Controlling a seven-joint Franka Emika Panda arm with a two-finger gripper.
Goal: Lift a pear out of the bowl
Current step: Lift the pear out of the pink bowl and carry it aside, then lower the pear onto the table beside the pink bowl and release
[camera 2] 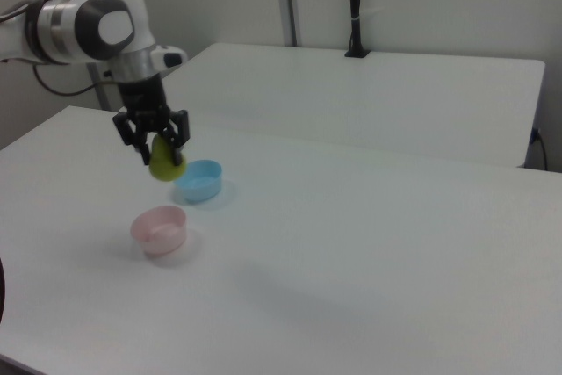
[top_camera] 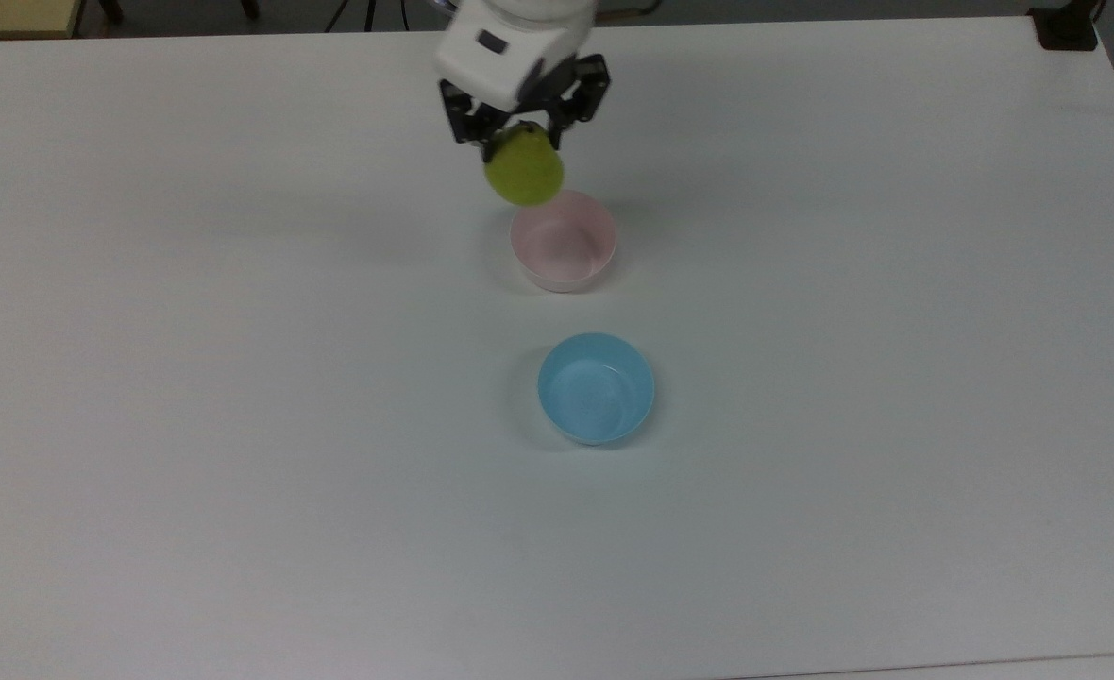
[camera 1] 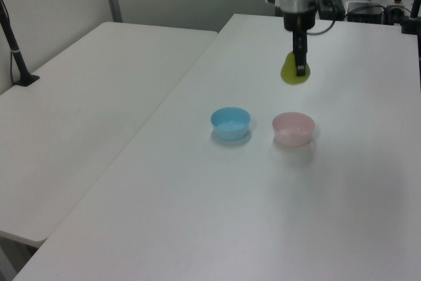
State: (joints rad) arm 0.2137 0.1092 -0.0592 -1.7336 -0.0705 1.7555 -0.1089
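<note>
The pear [top_camera: 524, 168] was held in the air, clamped between the black fingers of the end effector [top_camera: 519, 138], well clear of the bowl [top_camera: 564, 241], which stood empty on the desk [top_camera: 236, 378]. In the top view the pear overlapped the bowl's far-left rim, so its height could not be judged there; in the left view the pear [camera 1: 294, 73] was seen hanging well above the pink bowl [camera 1: 293, 128], with the end effector [camera 1: 299, 64] shown edge-on as a narrow dark bar. In the right view both fingers of the end effector [camera 2: 158, 142] were seen spread on either side of the pear [camera 2: 164, 162], which hung above and a little behind the bowl [camera 2: 160, 229]. A second desk [camera 1: 79, 103] was seen on the left view's left, and again behind the first in the right view, with a black post [camera 2: 355, 6] rising from its far edge. The blue bowl [top_camera: 596, 387] stood just beside the pink one, apart from it, both near the middle of the desk, with wide bare surface left on every side out to the edges. One pear, two bowls and one arm were counted.
</note>
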